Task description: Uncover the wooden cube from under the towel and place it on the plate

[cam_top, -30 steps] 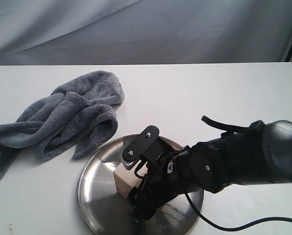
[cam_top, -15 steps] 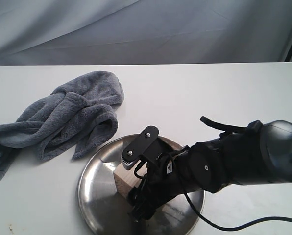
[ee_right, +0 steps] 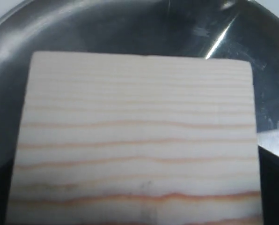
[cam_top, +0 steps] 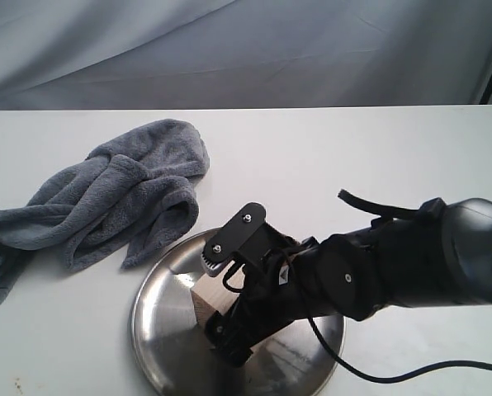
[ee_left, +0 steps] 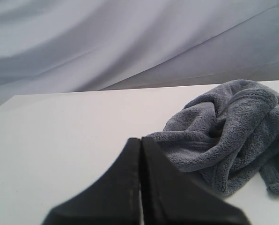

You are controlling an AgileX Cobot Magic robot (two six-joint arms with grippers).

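Right pincer (cam_top: 217,301) straddles the wooden cube (cam_top: 203,307) on the plate (cam_top: 157,326); released, not gripping. Risk: a dragging finger on withdrawal could tip the cube off.

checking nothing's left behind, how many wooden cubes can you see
1. The wooden cube sits on the plate, partly covered by the right arm. The bunched towel beside the plate could hide another.
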